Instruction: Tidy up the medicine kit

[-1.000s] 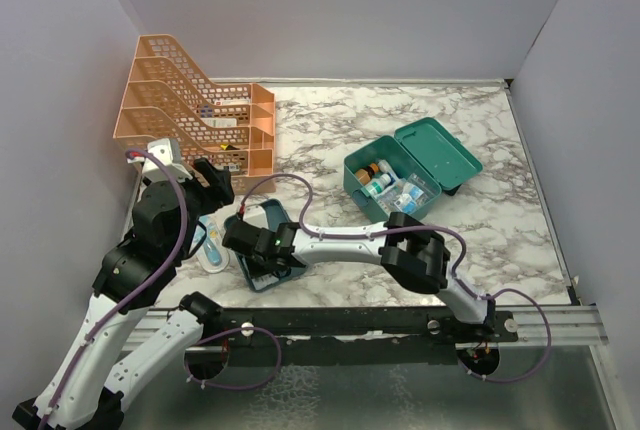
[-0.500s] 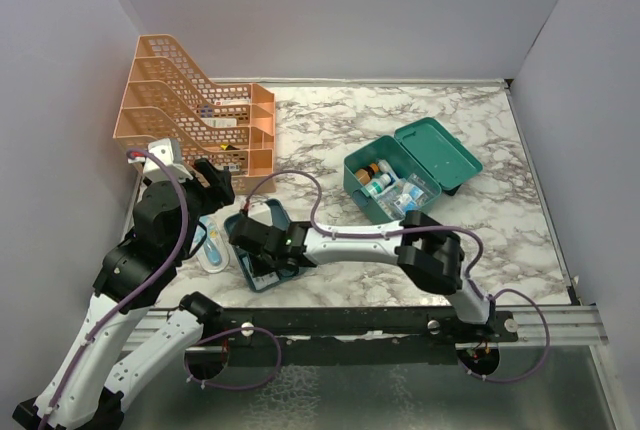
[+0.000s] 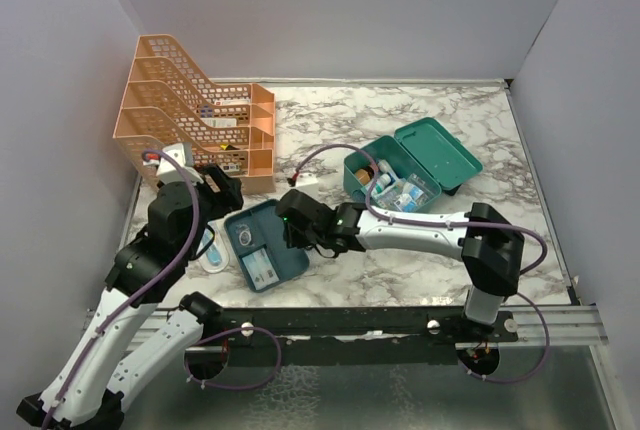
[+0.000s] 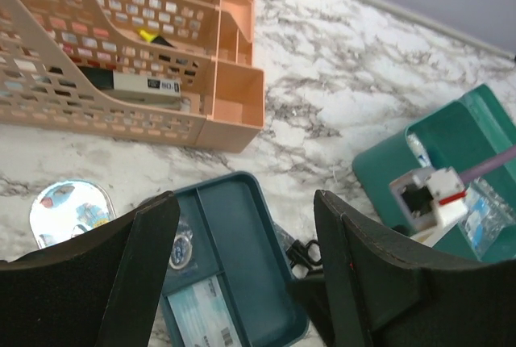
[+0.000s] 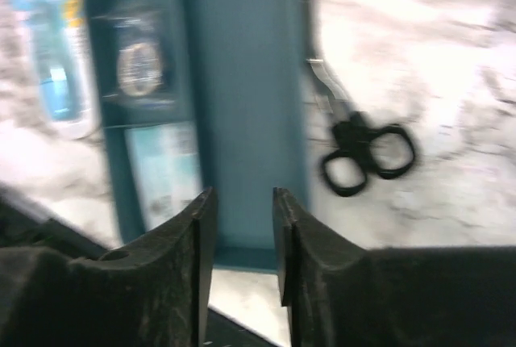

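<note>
Loose supplies are seemingly being sorted; the right end effector (image 5: 242,198) is being held narrowly apart, empty, over the divided tray (image 5: 242,81); the left end effector (image 4: 242,202) is being held wide apart, also empty; the medicine kit (image 3: 405,175), lid open, is being left well beyond the tray; a grasp on the scissors (image 5: 359,149) just beside the tray is probably being called for next.

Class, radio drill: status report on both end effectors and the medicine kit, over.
Left end effector open, empty. Right end effector slightly open, empty, over the teal tray. Medicine kit lid open, items inside. Scissors loose beside the tray.
</note>
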Available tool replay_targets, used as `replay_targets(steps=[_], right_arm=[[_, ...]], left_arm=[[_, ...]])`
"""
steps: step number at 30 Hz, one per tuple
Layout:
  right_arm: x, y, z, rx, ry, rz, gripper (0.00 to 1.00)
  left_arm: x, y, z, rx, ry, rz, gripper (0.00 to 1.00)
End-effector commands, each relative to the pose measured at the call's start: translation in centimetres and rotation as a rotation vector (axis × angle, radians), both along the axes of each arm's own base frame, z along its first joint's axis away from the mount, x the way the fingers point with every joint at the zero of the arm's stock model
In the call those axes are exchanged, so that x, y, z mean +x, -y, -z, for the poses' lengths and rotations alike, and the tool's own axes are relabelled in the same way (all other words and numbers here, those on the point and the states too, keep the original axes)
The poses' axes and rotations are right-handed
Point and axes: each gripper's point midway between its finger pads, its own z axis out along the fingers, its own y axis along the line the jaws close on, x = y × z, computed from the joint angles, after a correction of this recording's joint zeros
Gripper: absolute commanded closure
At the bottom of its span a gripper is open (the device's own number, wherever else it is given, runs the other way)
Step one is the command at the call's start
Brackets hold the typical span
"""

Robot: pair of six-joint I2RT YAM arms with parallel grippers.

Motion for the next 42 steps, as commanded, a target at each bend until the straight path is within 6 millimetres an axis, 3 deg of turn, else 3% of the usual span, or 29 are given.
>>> replay_targets(steps=[1,5,12,18,25,35,42], right_arm=[[3.0,5.9,1.1,-0.104,0.033,0.127,0.62],[3.2,7.8,2.5,-0.127,0.011,0.153,0.55],[3.4,8.9,5.1,-0.12,-0.054,0.214,0.54],[4.8,8.4,5.9,-0.12,-0.045,0.202,0.62],[5.7,7.4,7.0,-0.18,-0.036,0.144,0.68],[5.7,7.9,9.0,-0.238,-0.065,0.158,0.75],[5.8,8.7,9.6,-0.281,-0.067,0.179,0.96]], left_arm=[[-0.1,2.0,2.9,-0.061,-0.063,0.067,0.29],[0.0,2.4,5.4,-0.057,-0.112,0.076,0.29],[-0.1,3.1,9.8,-0.048,-0.207,0.087,0.29],[-0.4,4.0,12.8,-0.06,-0.282,0.116,0.29],[-0.4,4.1,13.4,-0.059,-0.294,0.12,0.29],[-0.3,4.1,13.4,-0.054,-0.291,0.121,0.29],[0.0,4.0,12.5,-0.038,-0.27,0.12,0.29]])
